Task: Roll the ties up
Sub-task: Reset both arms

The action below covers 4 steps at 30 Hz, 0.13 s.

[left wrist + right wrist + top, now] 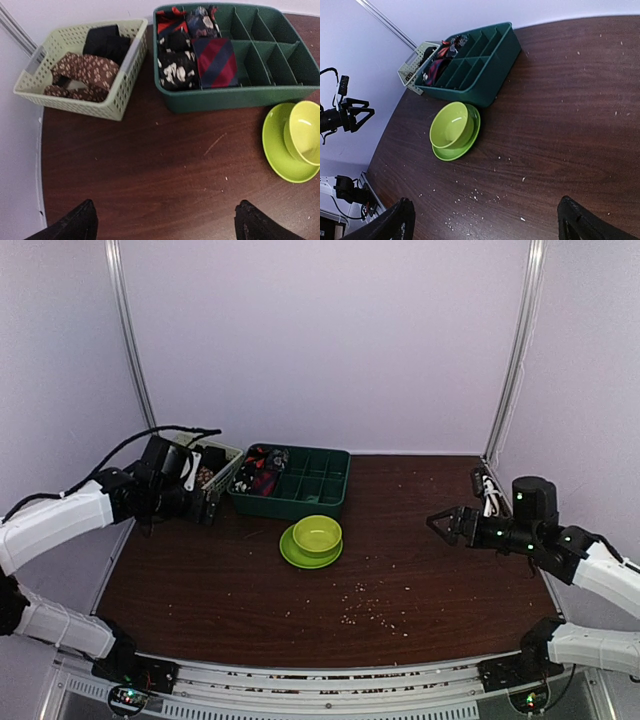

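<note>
Several rolled ties sit in the left compartments of a dark green divider tray point(240, 97). Among them are a red and navy striped tie point(216, 62) and a black tie with white marks point(175, 70). In the pale green basket point(117, 100) lie a loosely folded brown spotted tie point(82, 75) and a black tie point(106, 42). My left gripper point(165, 220) hovers open over bare table in front of the basket, holding nothing. My right gripper point(485, 220) is open and empty above the right part of the table point(440, 523), far from the tray point(300, 505).
A lime-green bowl point(317, 532) stands on a lime-green plate point(295, 555) just in front of the tray. Pale crumbs point(365, 610) are scattered on the dark wooden table toward the near edge. White walls and metal posts close in the back and sides.
</note>
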Tool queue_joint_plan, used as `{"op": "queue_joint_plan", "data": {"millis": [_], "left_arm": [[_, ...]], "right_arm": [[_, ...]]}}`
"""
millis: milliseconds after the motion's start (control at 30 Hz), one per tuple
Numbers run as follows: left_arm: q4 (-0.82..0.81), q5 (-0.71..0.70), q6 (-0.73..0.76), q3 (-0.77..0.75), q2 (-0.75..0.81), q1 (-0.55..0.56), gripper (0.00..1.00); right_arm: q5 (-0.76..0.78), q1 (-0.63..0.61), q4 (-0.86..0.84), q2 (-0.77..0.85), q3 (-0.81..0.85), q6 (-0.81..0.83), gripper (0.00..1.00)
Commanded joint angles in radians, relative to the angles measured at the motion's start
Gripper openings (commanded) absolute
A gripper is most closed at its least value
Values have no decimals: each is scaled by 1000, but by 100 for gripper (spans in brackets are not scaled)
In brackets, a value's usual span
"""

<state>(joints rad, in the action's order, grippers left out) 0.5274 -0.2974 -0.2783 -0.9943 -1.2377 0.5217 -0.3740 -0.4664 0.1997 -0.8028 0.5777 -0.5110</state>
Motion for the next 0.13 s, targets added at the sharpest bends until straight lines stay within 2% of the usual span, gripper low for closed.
{"op": "queue_joint_plan", "data": {"millis": [0, 100], "left_arm": [[-146, 20, -150, 118, 38, 29, 98], [-176, 13, -189, 150, 46, 36, 98]], "right_arm": [[-39, 4, -95, -12, -73, -35, 99], [-42, 5, -102, -23, -95, -27, 100]]}}
